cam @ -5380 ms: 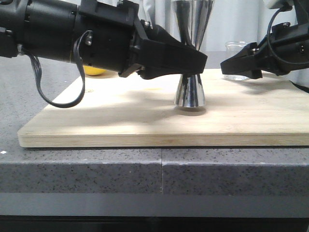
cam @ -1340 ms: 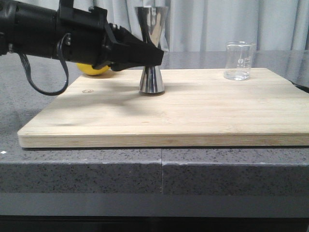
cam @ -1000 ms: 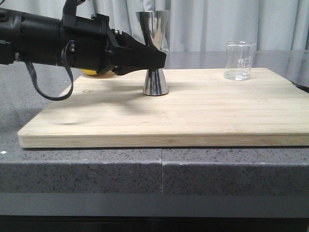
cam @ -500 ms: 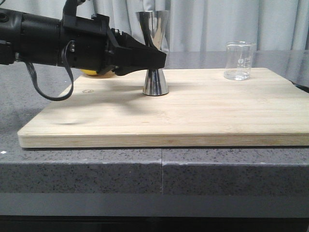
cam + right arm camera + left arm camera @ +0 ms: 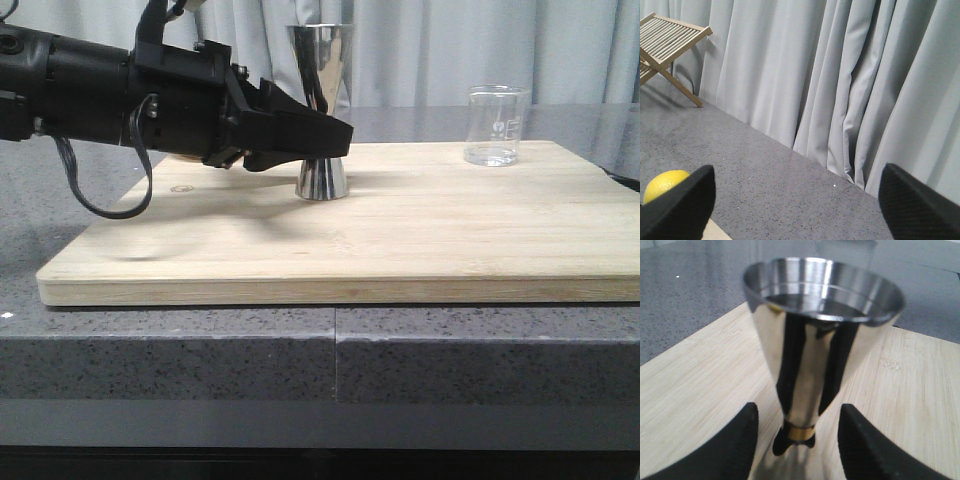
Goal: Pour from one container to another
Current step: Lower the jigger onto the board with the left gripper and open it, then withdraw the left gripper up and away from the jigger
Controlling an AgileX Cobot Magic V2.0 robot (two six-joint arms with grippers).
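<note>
The shiny steel jigger (image 5: 322,65) stands upright on the wooden board (image 5: 400,240), left of centre. My left gripper (image 5: 335,135) reaches in from the left at the level of its narrow waist. In the left wrist view the jigger (image 5: 815,340) rises between the two black fingers (image 5: 735,440), with a gap on each side, so the left gripper (image 5: 797,412) is open around it. The clear glass beaker (image 5: 496,125) stands alone at the board's back right. My right gripper (image 5: 796,172) is out of the front view, wide open and holding nothing.
The board lies on a grey speckled counter (image 5: 200,360). A yellow lemon (image 5: 662,185) sits on the counter behind the board, hidden by the left arm in the front view. A folding wooden rack (image 5: 665,40) and grey curtains (image 5: 840,75) stand at the back.
Over five seconds the jigger went left and back on the board, and the right arm left the front view. In the last half second the left fingers dipped slightly; the jigger stayed put.
</note>
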